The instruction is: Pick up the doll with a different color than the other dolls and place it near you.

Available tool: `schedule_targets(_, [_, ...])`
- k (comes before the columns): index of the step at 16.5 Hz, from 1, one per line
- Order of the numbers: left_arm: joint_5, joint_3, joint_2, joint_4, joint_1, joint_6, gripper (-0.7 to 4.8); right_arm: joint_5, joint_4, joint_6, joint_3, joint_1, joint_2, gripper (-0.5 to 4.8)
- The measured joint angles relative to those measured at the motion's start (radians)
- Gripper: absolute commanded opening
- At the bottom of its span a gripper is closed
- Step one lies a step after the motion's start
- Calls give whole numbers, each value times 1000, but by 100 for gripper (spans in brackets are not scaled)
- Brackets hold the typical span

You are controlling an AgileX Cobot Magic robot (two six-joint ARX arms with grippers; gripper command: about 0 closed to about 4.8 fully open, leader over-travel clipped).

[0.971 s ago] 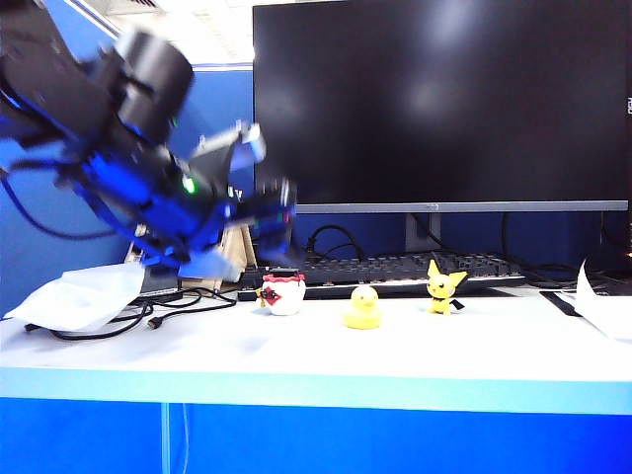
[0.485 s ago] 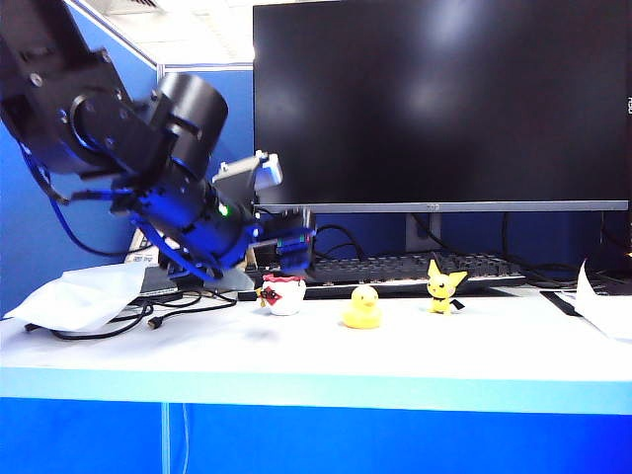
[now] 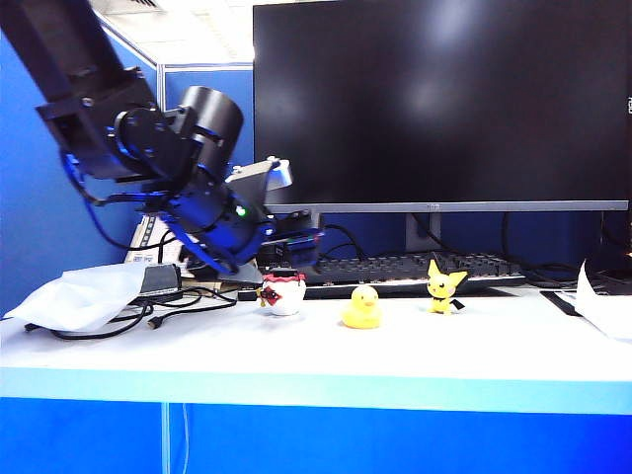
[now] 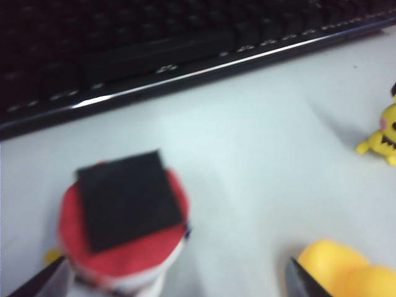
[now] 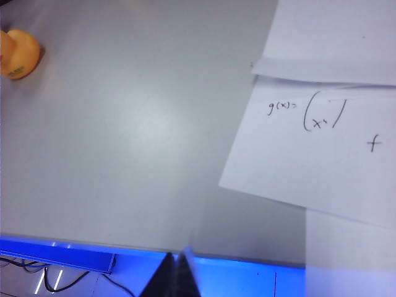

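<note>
The left gripper [image 3: 296,242] hangs spread wide just above and slightly in front of the white doll [image 3: 282,293], its two fingertips [image 4: 43,279] showing only as dark wedges at the near corners of the left wrist view, one on each side of the doll and clear of it. From the claw, the doll lies almost straight below, at about six o'clock in the exterior view, and its dark square top and red rim [image 4: 124,213] fill the space between the open jaws. The doll stands upright, so its long axis runs vertically and the jaws would close across its round body from the sides. It sits on the white table [image 3: 316,355] at the left end of a row: the yellow duck [image 3: 362,307] is at three o'clock from it, and the pointy-eared yellow figure [image 3: 444,286] farther along the same way, both well apart from the claw. The right gripper [image 5: 176,275] shows only a dark tip over the near table edge, beside sheets of paper [image 5: 322,142]; it is pressed together. The left arm is plainly the nearer one, and I judge a short descent is what remains before gripping.
</note>
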Motion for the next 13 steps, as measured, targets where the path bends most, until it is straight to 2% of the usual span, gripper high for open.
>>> schedule_targets(4, [1, 47, 56, 20, 3, 0, 479, 0, 0, 0, 0, 0, 0, -5])
schedule_targets(13, [-4, 52, 122, 40, 20, 0, 479, 0, 0, 0, 0, 0, 0, -5])
